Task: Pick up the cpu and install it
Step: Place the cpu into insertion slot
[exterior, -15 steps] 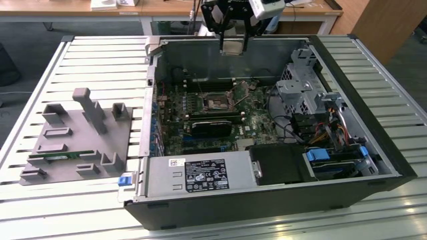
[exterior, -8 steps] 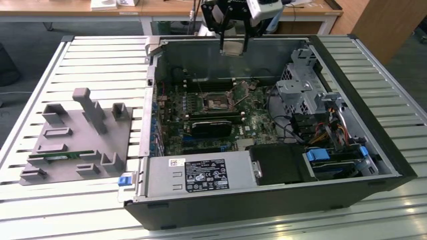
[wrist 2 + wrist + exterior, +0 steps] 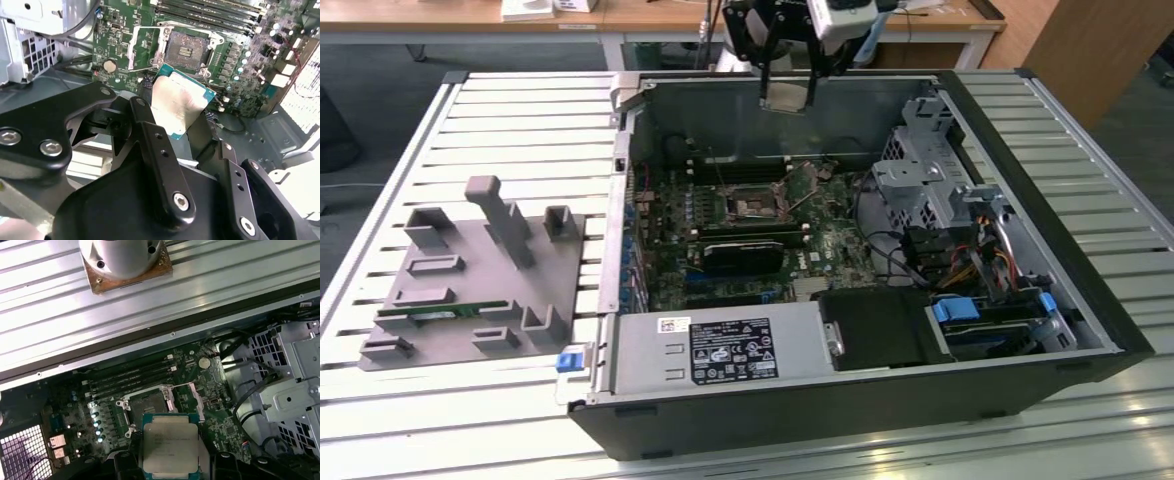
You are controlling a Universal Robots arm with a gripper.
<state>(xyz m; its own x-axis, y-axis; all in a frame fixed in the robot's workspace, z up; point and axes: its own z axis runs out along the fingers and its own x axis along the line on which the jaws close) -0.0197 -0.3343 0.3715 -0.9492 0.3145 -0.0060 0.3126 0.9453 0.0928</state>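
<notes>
The pincer (image 3: 787, 92) pinches the cpu (image 3: 786, 97) by its edges. Both hang above the far side of the open computer case (image 3: 854, 415).

Silvery-grey square cpu (image 3: 172, 447), teal-green edged; green flat motherboard (image 3: 120, 40); pale grey striped slatted metal table (image 3: 520, 130), exterior view's left.

The gripper (image 3: 787, 100) hangs pointing straight down, its jaws closed on the cpu (image 3: 786, 92).
</notes>
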